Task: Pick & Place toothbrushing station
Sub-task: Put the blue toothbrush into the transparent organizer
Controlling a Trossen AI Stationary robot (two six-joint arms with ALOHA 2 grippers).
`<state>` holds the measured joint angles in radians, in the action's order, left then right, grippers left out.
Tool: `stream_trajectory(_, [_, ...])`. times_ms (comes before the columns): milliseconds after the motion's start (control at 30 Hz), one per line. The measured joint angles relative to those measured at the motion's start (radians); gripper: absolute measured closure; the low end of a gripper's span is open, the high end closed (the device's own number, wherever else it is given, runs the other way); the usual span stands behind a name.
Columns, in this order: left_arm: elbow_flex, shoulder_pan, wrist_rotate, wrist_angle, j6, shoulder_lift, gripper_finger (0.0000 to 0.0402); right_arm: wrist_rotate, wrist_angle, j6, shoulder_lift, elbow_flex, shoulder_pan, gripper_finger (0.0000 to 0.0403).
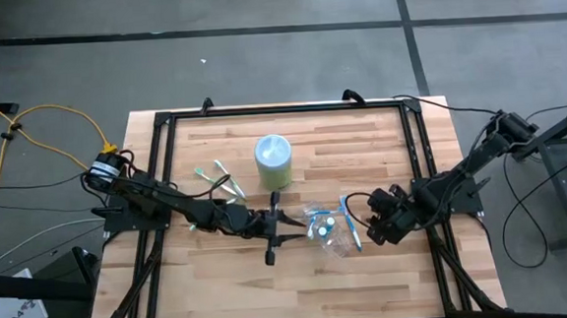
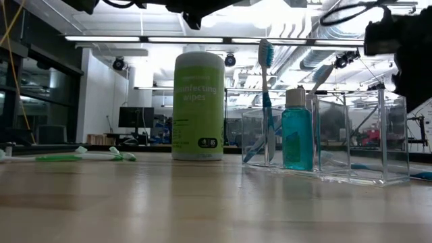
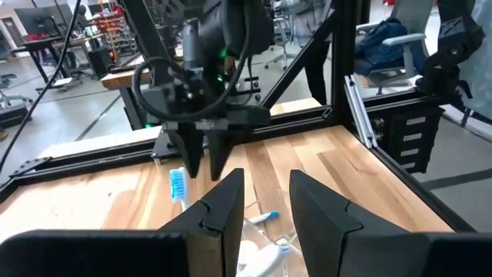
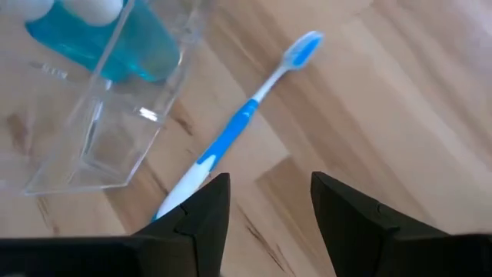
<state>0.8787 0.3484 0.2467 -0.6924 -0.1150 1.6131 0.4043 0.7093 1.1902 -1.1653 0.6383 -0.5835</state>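
1. The clear container (image 2: 324, 138) stands right of the table's (image 1: 390, 281) middle, holding an upright blue toothbrush (image 2: 267, 101) and a teal bottle (image 2: 297, 131).
2. The right gripper (image 4: 265, 208), fingers apart and empty, hovers over a second blue toothbrush (image 4: 238, 135) lying flat beside the container.
3. The left gripper (image 3: 265, 204), fingers parted and empty, hangs just left of the container.
4. Green toothbrushes (image 1: 221, 183) lie left of the wipes canister (image 1: 273, 160).
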Motion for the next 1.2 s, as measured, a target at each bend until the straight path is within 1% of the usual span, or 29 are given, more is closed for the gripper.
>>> stream_trajectory(100, [0.000, -0.001, 0.001, 0.001, 0.001, 0.000, 0.0299, -0.042, -0.104, -0.049, 0.021, -0.058, 0.039, 0.0229])
stream_trajectory(233, [0.000, -0.001, 0.001, 0.001, 0.003, 0.000, 0.0299, -0.044, -0.219, -0.083, 0.029, -0.120, 0.093, 0.0229])
stream_trajectory(333, [0.000, -0.001, 0.001, 0.002, 0.003, 0.000, 0.0299, -0.043, -0.274, -0.091, 0.029, -0.145, 0.133, 0.0229])
stream_trajectory(433, [0.000, -0.001, 0.001, 0.004, 0.003, 0.000, 0.0299, -0.040, -0.322, -0.056, 0.025, -0.162, 0.156, 0.0229])
stream_trajectory(567, [0.000, -0.001, 0.002, 0.018, -0.005, 0.000, 0.0299, -0.045, -0.371, 0.013, 0.015, -0.167, 0.158, 0.0229])
stream_trajectory(733, [0.000, -0.001, 0.020, 0.026, -0.009, 0.000, 0.0299, -0.047, -0.404, 0.021, -0.019, -0.166, 0.156, 0.0229])
stream_trajectory(900, [0.000, -0.001, 0.021, 0.030, -0.009, 0.000, 0.0299, -0.046, -0.408, 0.017, -0.050, -0.167, 0.178, 0.0229])
stream_trajectory(1200, [0.000, -0.001, 0.021, 0.038, 0.000, 0.000, 0.0299, -0.044, -0.400, -0.017, -0.052, -0.167, 0.229, 0.0229])
